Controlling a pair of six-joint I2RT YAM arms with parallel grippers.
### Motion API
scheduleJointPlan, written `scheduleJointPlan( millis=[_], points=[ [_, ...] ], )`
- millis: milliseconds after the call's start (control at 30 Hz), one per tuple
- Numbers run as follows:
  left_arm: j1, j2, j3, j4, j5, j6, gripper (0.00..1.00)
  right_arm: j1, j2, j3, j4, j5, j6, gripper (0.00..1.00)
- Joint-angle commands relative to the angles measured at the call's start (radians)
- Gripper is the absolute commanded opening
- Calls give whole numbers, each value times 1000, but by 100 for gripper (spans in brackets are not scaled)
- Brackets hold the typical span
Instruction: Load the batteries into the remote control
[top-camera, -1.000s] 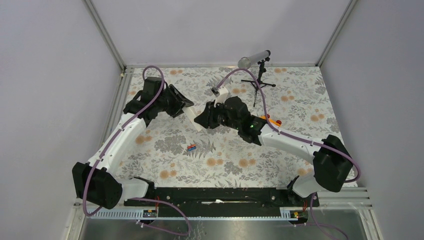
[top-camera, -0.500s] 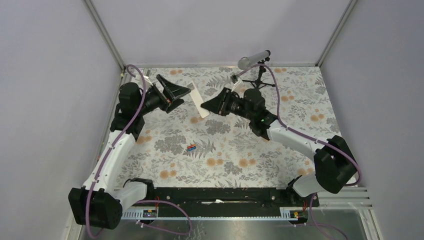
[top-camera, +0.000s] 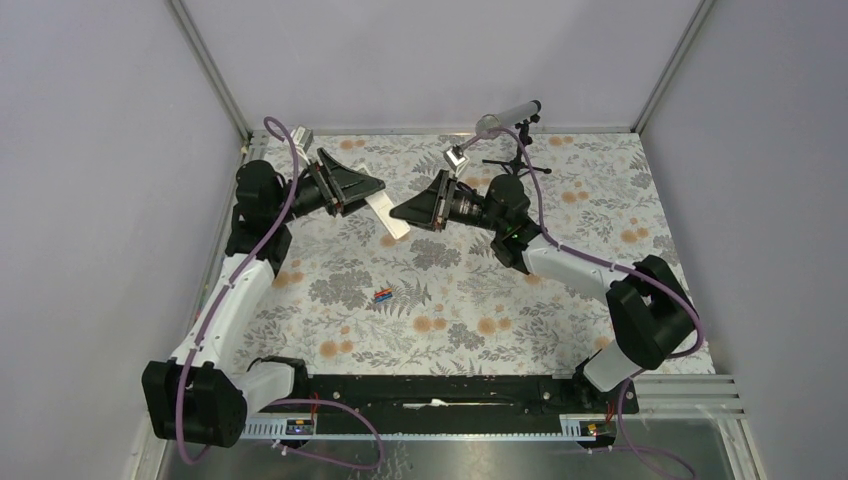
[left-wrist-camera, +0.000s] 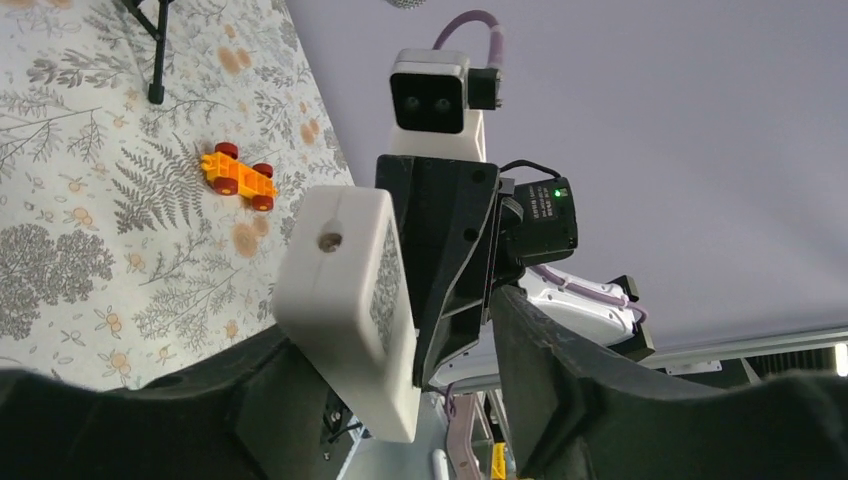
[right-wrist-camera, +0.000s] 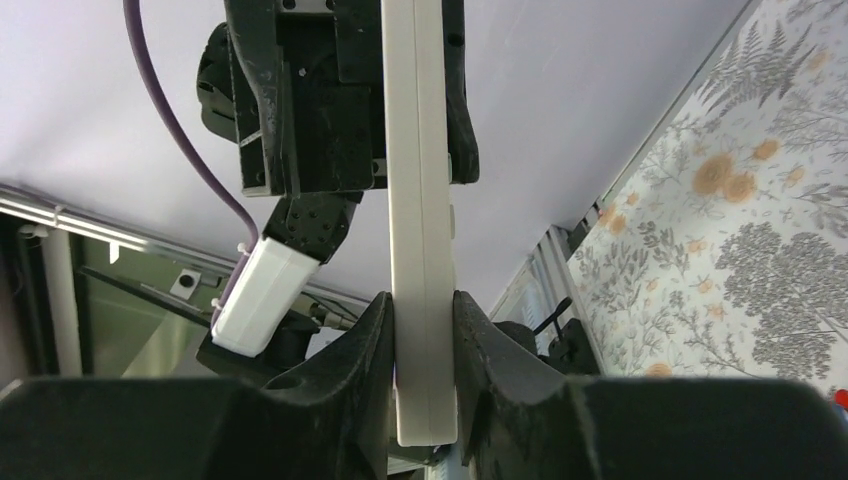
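Note:
The white remote control (top-camera: 386, 216) is held off the table between the two grippers. My right gripper (top-camera: 400, 212) is shut on it; in the right wrist view the remote (right-wrist-camera: 420, 200) stands edge-on, clamped between both fingers (right-wrist-camera: 365, 350). My left gripper (top-camera: 372, 187) is open, with the remote's other end (left-wrist-camera: 345, 300) between its jaws, lying against one finger and apart from the other finger (left-wrist-camera: 560, 390). The red and blue batteries (top-camera: 382, 295) lie together on the floral mat, nearer me than both grippers.
A small black tripod holding a clear tube (top-camera: 512, 118) stands at the back, just behind the right arm. An orange toy car with red wheels (left-wrist-camera: 238, 176) sits on the mat on the right side. Grey walls enclose the mat on three sides.
The right gripper has lifted the remote and tilted it. The left arm has pulled back and turned, bringing its open jaws around the remote's far end.

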Motion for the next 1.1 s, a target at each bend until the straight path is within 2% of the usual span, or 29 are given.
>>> scheduleJointPlan(
  millis=[0, 133, 233, 267, 367, 400, 467, 600, 833, 967, 1067],
  points=[
    [5, 5, 31, 167, 51, -73, 52, 0, 9, 57, 66, -77, 33, 18],
    [5, 2, 23, 175, 51, -83, 30, 0, 7, 57, 39, -66, 19, 18],
    [3, -5, 7, 180, 31, -78, 5, 0, 8, 58, 23, -50, 7, 21],
    [3, -6, 1, 188, 23, -80, 0, 1, 7, 57, 15, -39, 0, 31],
    [3, -7, 0, 201, -12, -83, 0, 3, -20, 22, 25, 46, -37, 74],
    [3, -8, 3, 204, -32, -86, 0, 7, -37, 2, 28, 101, -48, 85],
    [3, -15, -3, 220, -74, -98, 0, 22, -58, -13, 5, 199, -70, 97],
    [-7, -23, -22, 246, -148, -125, 0, 54, -22, 55, -66, 225, -67, 99],
    [-15, -24, -61, 293, -202, -188, 0, 77, 47, 76, 7, 259, 65, 93],
    [-15, -38, -84, 306, -220, -219, 0, 77, 48, 99, -54, 308, 69, 93],
    [-15, -53, -102, 308, -243, -241, 0, 77, 37, 77, -38, 345, 80, 93]
  ],
)
